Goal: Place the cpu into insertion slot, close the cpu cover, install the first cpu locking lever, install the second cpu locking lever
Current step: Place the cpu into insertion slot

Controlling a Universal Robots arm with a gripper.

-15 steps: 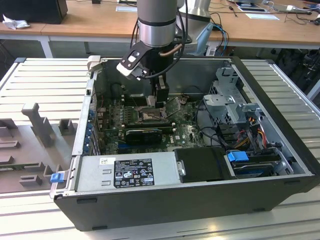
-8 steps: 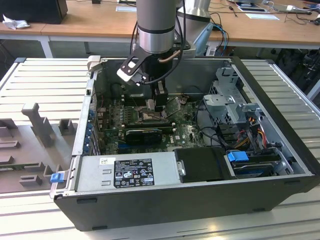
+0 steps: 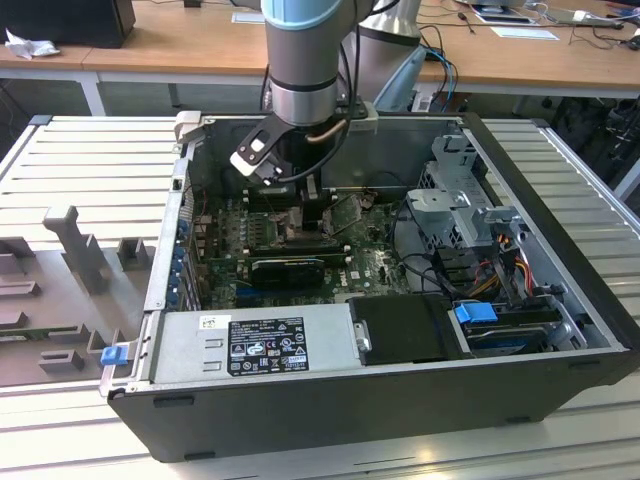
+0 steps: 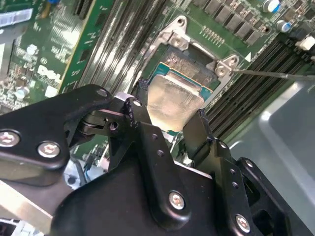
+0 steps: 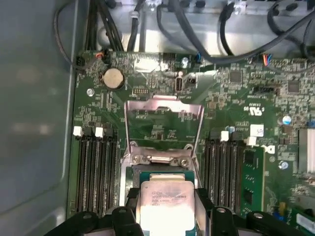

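Observation:
My gripper (image 4: pixel 170 102) reaches down into the open computer case (image 3: pixel 560 180) in the exterior view, over the motherboard. In both wrist views its two black fingers (image 5: pixel 132 197) sit against opposite sides of the cpu (image 5: pixel 166 199), a silver-topped square chip. The chip is held level above the insertion slot (image 4: pixel 189 59), its green edge showing around the silver top; it is not yet seated. The cpu cover (image 5: pixel 165 101), a thin silvery frame, stands swung open beyond the slot. A thin metal locking lever (image 4: pixel 275 74) sticks out beside the slot's corner.
Rows of black memory slots (image 5: pixel 96 167) flank the socket on both sides. A long black card (image 3: pixel 290 265) lies across the board nearer the power supply (image 3: pixel 260 345). Cables (image 5: pixel 197 29) and a drive cage (image 3: pixel 460 210) crowd the exterior view's right.

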